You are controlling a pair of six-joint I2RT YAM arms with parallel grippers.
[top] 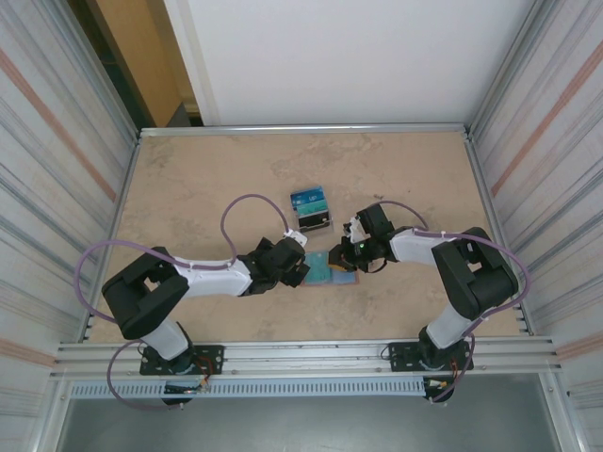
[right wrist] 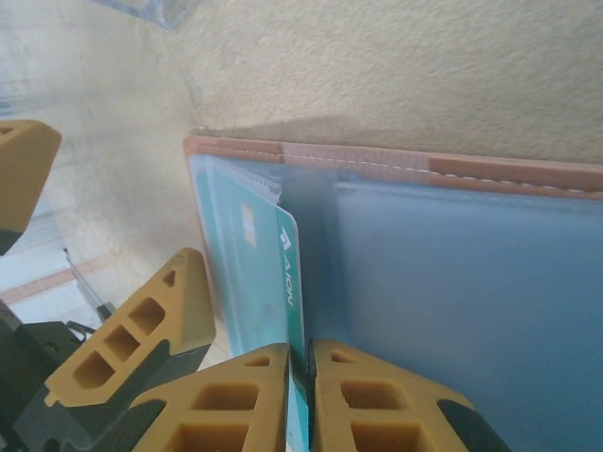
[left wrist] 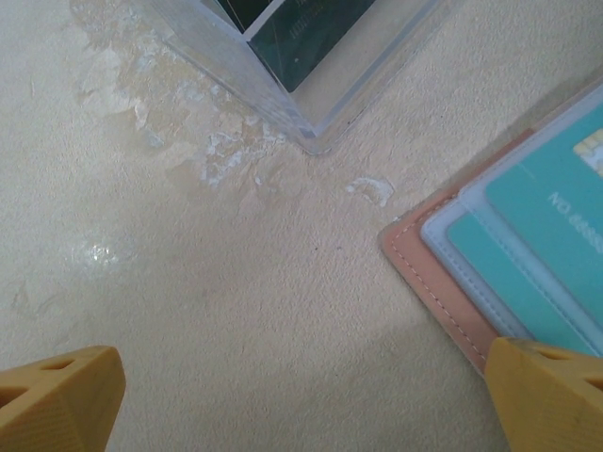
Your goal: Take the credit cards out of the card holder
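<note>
Your right pincer (right wrist: pixel 301 400) is pressed together on the near edge of a teal credit card (right wrist: pixel 288 282). The card reaches from the fingers up along the fold of the card holder (right wrist: pixel 452 301). You cannot tell from here whether its far end sits inside the clear pocket.

The card holder lies open and flat on the bench (top: pixel 188 188), between the two arms, with its tan stitched rim and pale blue-grey panels facing up.

Your left pincer (left wrist: pixel 301 381) is spread wide and holds nothing. One of its fingers (left wrist: pixel 542 395) sits over the holder's tan corner, but contact cannot be made out. The other is out over bare bench. In the left wrist view, two teal cards (left wrist: pixel 556 198) show at the pale sleeves, the upper one bearing a chip and pale lettering.

A clear plastic stand (top: pixel 311 215) sits just beyond the holder, with blue and teal cards standing in it.
</note>
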